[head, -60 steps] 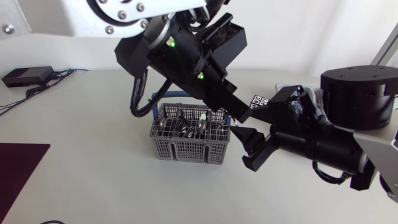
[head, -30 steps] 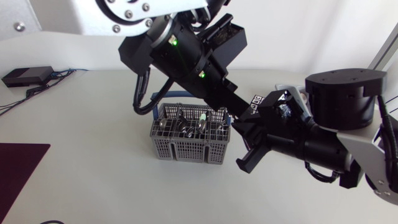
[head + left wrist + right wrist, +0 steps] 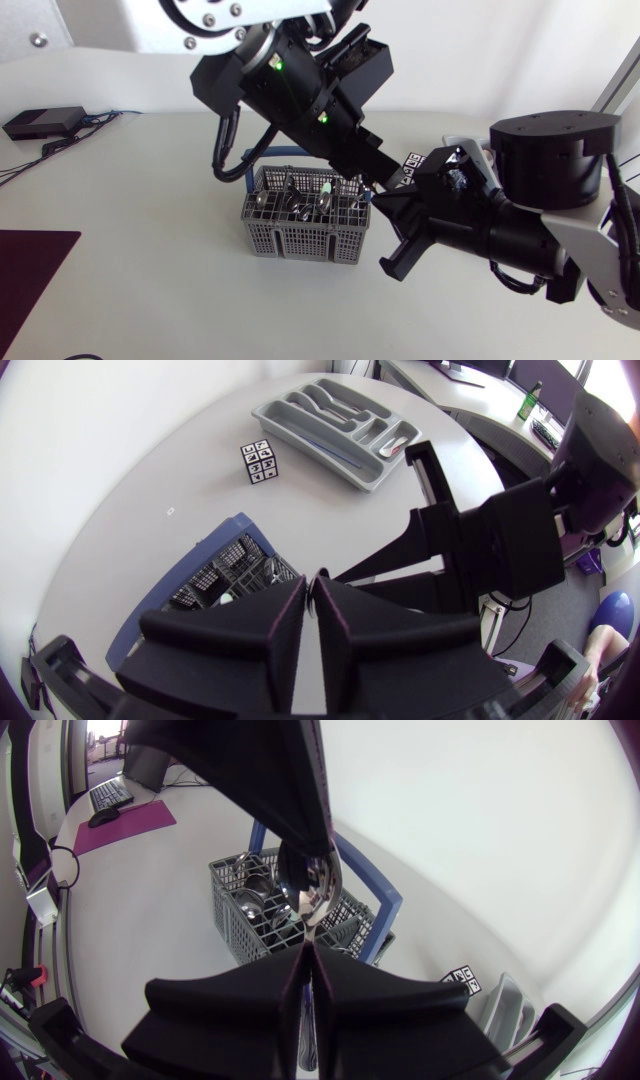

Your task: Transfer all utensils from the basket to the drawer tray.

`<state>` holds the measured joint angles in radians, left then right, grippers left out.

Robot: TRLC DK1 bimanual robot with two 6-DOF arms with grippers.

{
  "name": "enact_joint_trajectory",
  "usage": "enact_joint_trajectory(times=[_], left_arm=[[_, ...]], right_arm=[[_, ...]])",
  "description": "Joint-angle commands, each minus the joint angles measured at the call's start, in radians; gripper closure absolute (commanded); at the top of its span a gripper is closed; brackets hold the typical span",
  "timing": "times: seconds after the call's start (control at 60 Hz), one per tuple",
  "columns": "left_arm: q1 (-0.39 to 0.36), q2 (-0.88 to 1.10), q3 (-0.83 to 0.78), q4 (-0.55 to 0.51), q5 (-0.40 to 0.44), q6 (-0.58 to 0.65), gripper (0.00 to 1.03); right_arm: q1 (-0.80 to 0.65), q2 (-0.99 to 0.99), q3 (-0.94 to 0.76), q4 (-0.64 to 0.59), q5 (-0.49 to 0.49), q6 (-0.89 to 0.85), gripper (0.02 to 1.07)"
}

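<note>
The spoon [image 3: 308,890] hangs in the air above the far corner of the basket [image 3: 300,238], caught between both arms. Its bowl sits right at the tips of the left gripper [image 3: 311,585], whose fingers are pressed almost together on it, with only a thin slit between them. The handle runs the other way, down the narrow gap of the right gripper [image 3: 305,952], whose two wedges are closed against it from both sides (so the spoon is gripped at both ends). The two grippers meet nearly tip to tip, the left one coming from above the basket and the right one from the side.

The basket is a grey plastic grid with a blue handle, standing upright on the table [image 3: 150,200] just below the left gripper. It holds more cutlery [image 3: 300,205], standing on end in its compartments.

The drawer tray [image 3: 320,455] lies well apart from the basket, beyond the right arm. It is grey with long compartments, and several of them hold pieces of cutlery. A small cube with black and white markings [image 3: 261,461] stands between the basket and the tray. On the left arm's side of the table are a dark purple mat [image 3: 25,265] and a small black box [image 3: 42,122] with cables.
</note>
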<state>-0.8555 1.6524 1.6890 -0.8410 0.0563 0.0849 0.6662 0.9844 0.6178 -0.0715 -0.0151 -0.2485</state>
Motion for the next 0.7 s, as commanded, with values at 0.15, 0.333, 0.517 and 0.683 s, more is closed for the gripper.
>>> enact_joint_trajectory(times=[0.15,0.333,0.517,0.683], left_arm=[[0.024,0.023,0.081,0.025,0.008,-0.024,0.39],[0.047,0.023,0.136,0.060,0.002,-0.020,0.29],[0.061,0.029,0.150,0.085,-0.087,0.012,0.29],[0.069,0.052,0.106,0.083,-0.124,0.039,0.29]], right_arm=[[0.012,0.003,-0.046,-0.034,-0.034,-0.032,1.01],[-0.031,-0.046,-0.070,-0.093,-0.086,-0.066,1.01],[-0.237,-0.090,-0.076,-0.191,-0.270,-0.163,1.01],[-0.471,-0.062,-0.078,-0.252,-0.436,-0.334,1.01]])
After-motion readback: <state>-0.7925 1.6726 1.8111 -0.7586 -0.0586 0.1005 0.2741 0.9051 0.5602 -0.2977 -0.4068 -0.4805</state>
